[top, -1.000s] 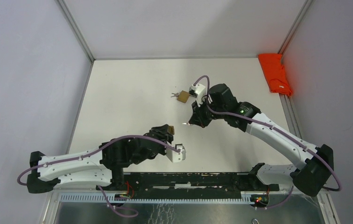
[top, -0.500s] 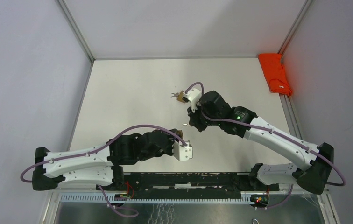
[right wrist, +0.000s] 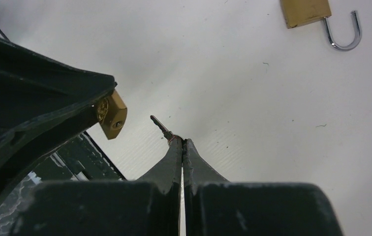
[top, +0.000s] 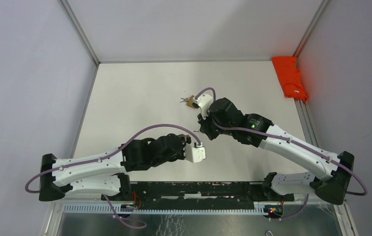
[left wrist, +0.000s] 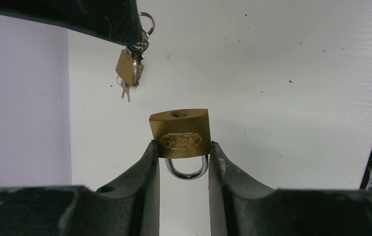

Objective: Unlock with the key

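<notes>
Left jaws pinch a brass padlock [left wrist: 180, 132], its embossed badge unreadable; right jaws, pressed together, pinch a key [right wrist: 162, 128] near it.

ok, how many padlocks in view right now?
2. One brass padlock is clamped in the left gripper; the other padlock, shackle open, lies on the table beyond the right gripper, which holds the key. None seems hidden.

**Key head buried, spare lock clipped**

Right wrist view: the key [right wrist: 160, 126] shows only its blade, its head buried between the right gripper [right wrist: 182, 142]'s pressed fingers [right wrist: 170, 160]. At one o'clock a second padlock [right wrist: 306, 12] is cut by the top edge. From above, the held padlock [top: 194, 132] is a speck.
</notes>
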